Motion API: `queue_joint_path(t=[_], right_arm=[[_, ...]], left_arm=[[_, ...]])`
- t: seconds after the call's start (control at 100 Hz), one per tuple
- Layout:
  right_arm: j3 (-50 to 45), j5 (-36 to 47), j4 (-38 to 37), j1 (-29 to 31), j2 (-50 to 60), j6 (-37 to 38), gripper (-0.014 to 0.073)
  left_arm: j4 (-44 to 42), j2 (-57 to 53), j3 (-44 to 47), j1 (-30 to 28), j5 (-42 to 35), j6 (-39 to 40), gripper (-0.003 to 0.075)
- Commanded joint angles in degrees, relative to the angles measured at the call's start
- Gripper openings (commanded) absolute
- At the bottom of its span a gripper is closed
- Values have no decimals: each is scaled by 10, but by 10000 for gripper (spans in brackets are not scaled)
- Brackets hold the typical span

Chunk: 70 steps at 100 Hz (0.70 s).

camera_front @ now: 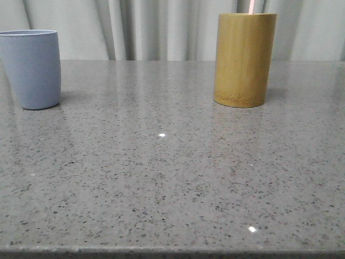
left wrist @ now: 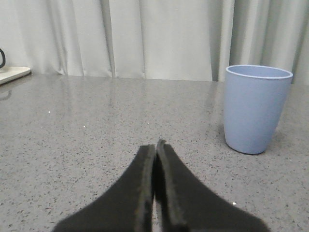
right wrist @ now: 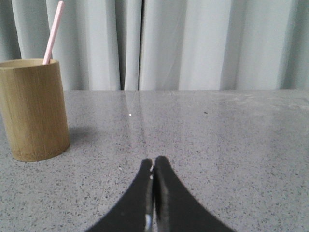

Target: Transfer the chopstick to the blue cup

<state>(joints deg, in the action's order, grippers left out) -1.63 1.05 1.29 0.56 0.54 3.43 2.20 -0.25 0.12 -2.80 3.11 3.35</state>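
Front view: the blue cup (camera_front: 33,68) stands upright at the far left of the speckled grey tabletop (camera_front: 172,178), close to the back edge. The bamboo holder (camera_front: 244,59) stands upright right of centre, also toward the back, well apart from the cup. A pink chopstick (camera_front: 252,6) sticks up out of the holder's mouth; only a short length shows before the frame cuts it off. Pale curtain (camera_front: 151,27) hangs behind the table. Neither arm nor gripper appears in this view.

Left wrist view: left gripper (left wrist: 155,145) is low over the tabletop, its two dark fingers (left wrist: 140,188) pressed together w/ no gap visible at the tips and nothing between them. The blue cup (left wrist: 255,108) stands upright ahead of the gripper and off to one side, apart from it; interior only partly visible from this angle. A pale flat object (left wrist: 12,75) lies at the table's far edge, too cut off to identify.

Right wrist view: right gripper (right wrist: 154,162) is also low over the tabletop, fingers (right wrist: 169,198) closed against each other, holding nothing. The bamboo holder (right wrist: 33,108) stands upright ahead and to one side, clear of the gripper. The pink chopstick (right wrist: 53,31) leans inside it, tilted, upper part projecting well above the rim. Only one stick can be made out.
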Motion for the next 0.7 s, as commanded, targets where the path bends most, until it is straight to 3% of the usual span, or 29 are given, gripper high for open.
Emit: queue_joint_path(t=[0.0,0.29,0.69], right_arm=[[17,42,-7,3,12,0,-67],[177,-192,-7,3,-25,0,-65],[368,-287,-7,3,-207,0,-65]], left_arm=[[19,-19,-17,0,-43,6,-19],[61,17,-161,0,127,6,-19],[63,212,-375,0,249,-6,-18]])
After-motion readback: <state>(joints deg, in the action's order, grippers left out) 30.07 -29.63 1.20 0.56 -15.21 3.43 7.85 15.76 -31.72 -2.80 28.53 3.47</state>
